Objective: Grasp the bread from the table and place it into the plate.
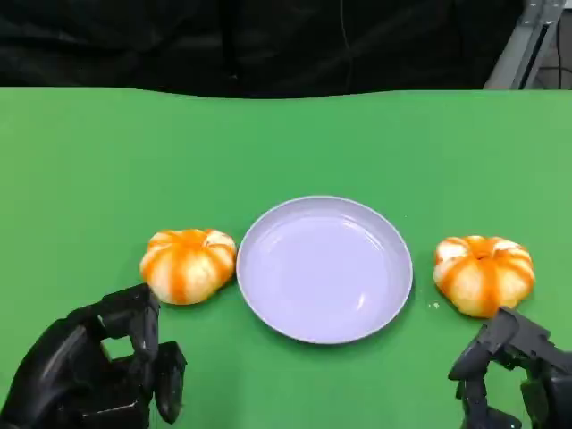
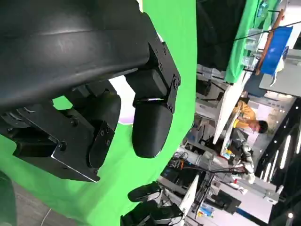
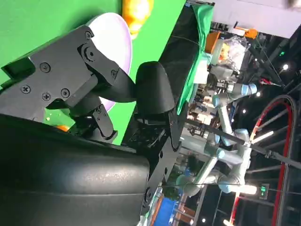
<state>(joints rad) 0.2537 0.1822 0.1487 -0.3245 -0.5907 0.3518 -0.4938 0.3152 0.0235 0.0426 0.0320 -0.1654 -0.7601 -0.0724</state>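
Note:
A pale lilac plate lies in the middle of the green table. One orange-and-white striped bread sits just off its left rim, a second bread off its right rim. My left hand hovers near the table's front edge, just short of the left bread, holding nothing. My right hand is low at the front right, just short of the right bread, fingers shut and empty. In the right wrist view the plate and the far bread show beyond my fingers.
The green cloth stretches bare behind the plate to a dark backdrop. A metal frame leg stands at the back right corner. In the left wrist view a person in yellow sits far off among lab benches.

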